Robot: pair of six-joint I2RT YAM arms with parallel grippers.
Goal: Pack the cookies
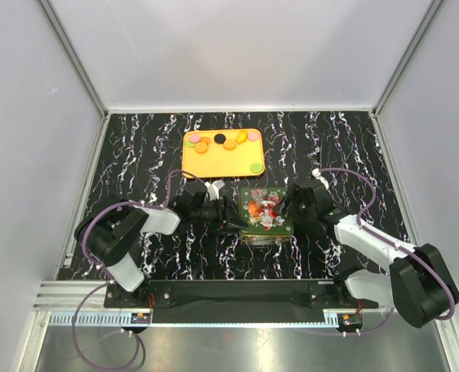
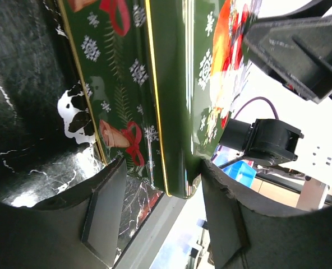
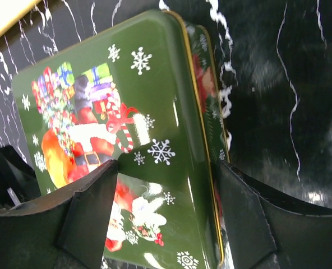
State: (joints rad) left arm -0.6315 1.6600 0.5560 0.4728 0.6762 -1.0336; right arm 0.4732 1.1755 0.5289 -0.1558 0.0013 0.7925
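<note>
The cookies [image 1: 201, 146] lie on a yellow tray [image 1: 223, 161] at the back: mostly orange discs, with a black, pink and green one among them. In front of it stands a green Christmas tin [image 1: 265, 211] with its Santa-print lid on. My left gripper [image 1: 231, 213] is open at the tin's left side; in the left wrist view it [image 2: 163, 216] straddles the lid's rim [image 2: 177, 168]. My right gripper [image 1: 288, 203] is open at the tin's right side; in the right wrist view it [image 3: 166, 218] spans the lid's edge [image 3: 205, 185], one finger [image 3: 93, 213] over the lid top.
The table is black marble-patterned [image 1: 136, 155], with white walls on three sides. An aluminium rail [image 1: 237, 298] runs along the near edge by the arm bases. Purple cables loop beside each arm.
</note>
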